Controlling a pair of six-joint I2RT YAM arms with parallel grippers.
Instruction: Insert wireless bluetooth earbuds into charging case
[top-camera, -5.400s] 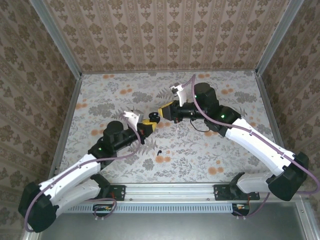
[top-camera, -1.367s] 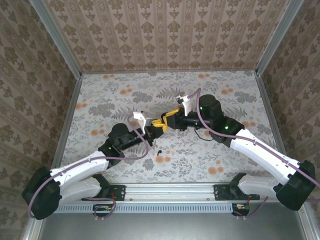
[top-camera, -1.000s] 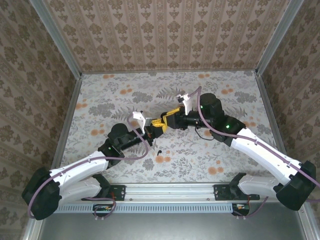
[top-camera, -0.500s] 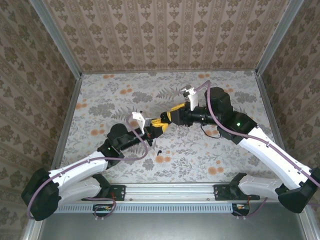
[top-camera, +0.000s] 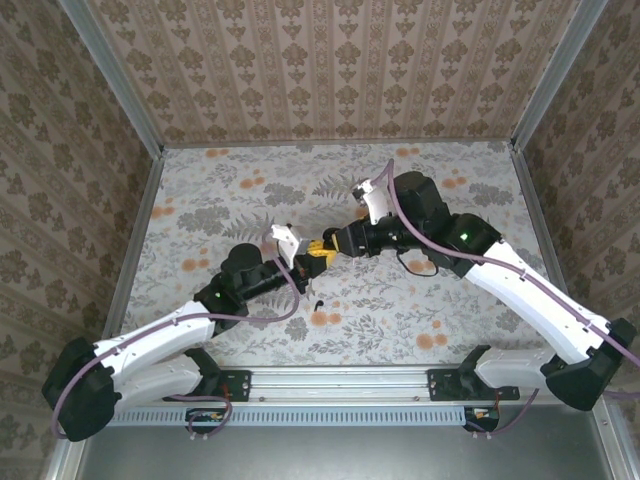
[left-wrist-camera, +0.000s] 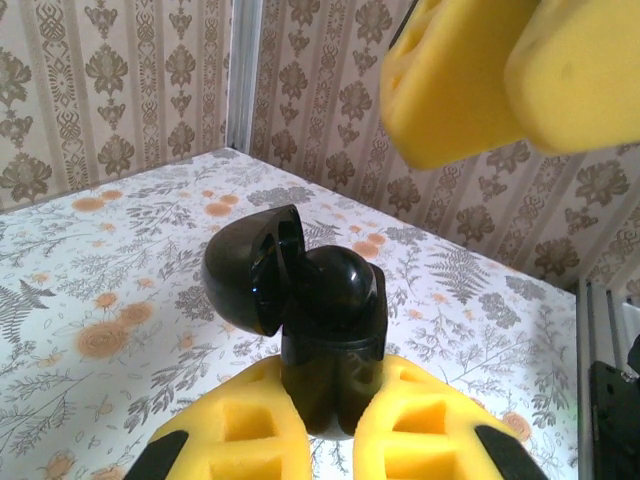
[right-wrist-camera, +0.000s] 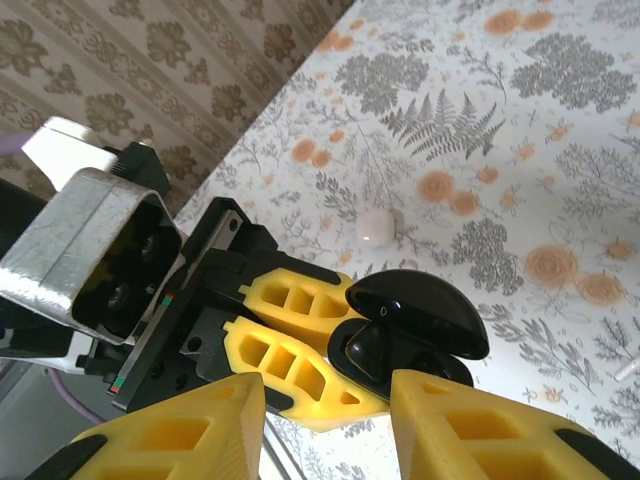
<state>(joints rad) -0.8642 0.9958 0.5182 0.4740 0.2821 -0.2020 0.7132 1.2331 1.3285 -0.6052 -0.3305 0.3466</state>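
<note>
Gripping the open charging case (left-wrist-camera: 322, 310) is the left gripper (left-wrist-camera: 334, 408)

We see the charging case (left-wrist-camera: 325, 300) in smooth, glossy black plastic, the fingers (left-wrist-camera: 240, 430) of the left gripper (left-wrist-camera: 335, 378) in matt yellow plastic, and the table (left-wrist-camera: 120, 290) under a matt floral print

The bench (top-camera: 200, 180) has a flowery cover, grey ferns and leaves with little orange blossoms scattered all over. There's a metal rail (top-camera: 340, 378) running along its near edge. One tiny black earbud (top-camera: 318, 304) is lying loose on the print a bit beyond the rail, around the middle of its length. There's also a small pale rounded blob (right-wrist-camera: 377, 227) sitting on the cover; can't place it against the rail.
</note>
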